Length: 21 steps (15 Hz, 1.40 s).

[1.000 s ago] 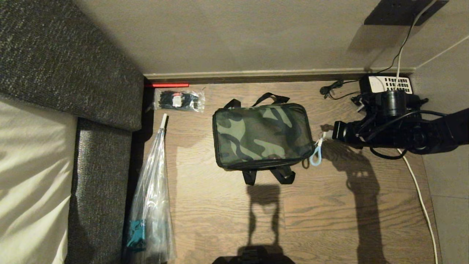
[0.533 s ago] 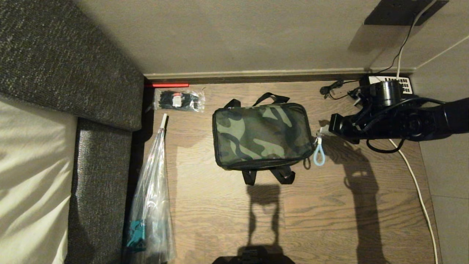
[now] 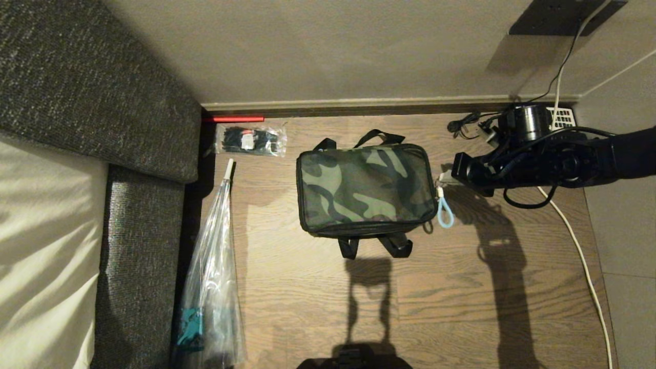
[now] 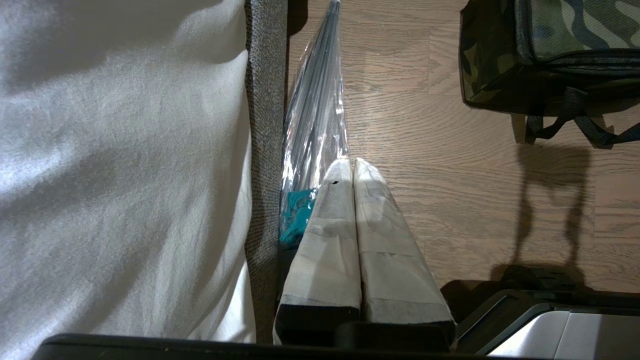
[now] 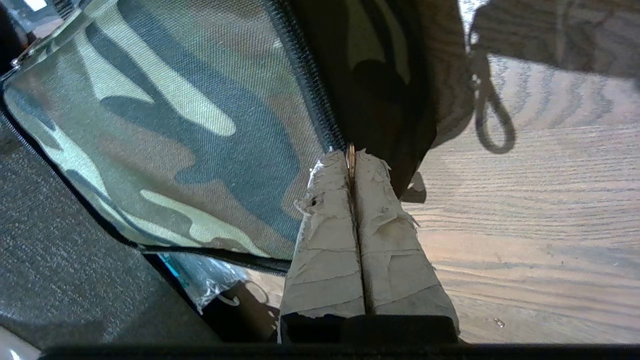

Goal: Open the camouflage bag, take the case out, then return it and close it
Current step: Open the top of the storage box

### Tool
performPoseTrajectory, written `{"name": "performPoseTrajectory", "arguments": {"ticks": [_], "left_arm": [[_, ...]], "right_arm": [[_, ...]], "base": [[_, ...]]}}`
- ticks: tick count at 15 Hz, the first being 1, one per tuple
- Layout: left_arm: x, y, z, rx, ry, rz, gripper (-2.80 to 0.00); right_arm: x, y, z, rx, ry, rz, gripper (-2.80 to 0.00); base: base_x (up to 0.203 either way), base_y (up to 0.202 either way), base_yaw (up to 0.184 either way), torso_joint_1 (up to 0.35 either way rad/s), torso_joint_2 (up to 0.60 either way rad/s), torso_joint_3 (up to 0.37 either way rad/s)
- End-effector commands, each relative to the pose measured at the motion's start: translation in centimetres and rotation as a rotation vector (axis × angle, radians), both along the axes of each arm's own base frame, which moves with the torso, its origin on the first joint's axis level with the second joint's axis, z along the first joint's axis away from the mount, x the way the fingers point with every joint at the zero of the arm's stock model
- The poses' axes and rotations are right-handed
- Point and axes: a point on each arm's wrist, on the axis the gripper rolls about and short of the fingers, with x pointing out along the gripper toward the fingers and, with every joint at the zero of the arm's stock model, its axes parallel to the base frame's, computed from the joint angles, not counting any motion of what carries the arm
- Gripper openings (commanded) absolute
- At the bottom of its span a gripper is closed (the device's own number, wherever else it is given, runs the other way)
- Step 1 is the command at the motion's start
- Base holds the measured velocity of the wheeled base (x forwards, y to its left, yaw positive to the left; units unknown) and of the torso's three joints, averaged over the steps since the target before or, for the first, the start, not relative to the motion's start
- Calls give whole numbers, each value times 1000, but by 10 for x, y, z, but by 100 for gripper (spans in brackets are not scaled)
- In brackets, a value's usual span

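My right gripper (image 5: 351, 156), jaws pinching the zipper pull (image 5: 350, 159), sits at the camouflage bag (image 3: 365, 188)'s right end, its long axis running leftward.

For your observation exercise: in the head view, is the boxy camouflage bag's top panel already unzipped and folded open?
No; the boxy camouflage bag lies flat and closed, with no red lining or black case showing.

I log: clear plastic-wrapped folded umbrella (image 3: 212, 266) beside grey fabric sofa (image 3: 138, 246); small clear packet of black cable ties (image 3: 250, 140); white cable (image 3: 589, 277).
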Motion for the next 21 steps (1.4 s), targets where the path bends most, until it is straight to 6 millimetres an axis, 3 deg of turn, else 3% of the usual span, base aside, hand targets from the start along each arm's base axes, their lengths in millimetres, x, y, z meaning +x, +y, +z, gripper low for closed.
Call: {"name": "performPoseTrajectory", "arguments": {"ticks": [1, 21], "left_arm": [[0, 0, 0, 0, -2, 1, -280], [0, 0, 0, 0, -1, 1, -280]], "right_arm": [[4, 1, -4, 0, 5, -1, -280], [18, 1, 27, 89, -30, -54, -280]], "base": [[0, 0, 0, 0, 0, 0], [0, 0, 0, 0, 0, 0]]}}
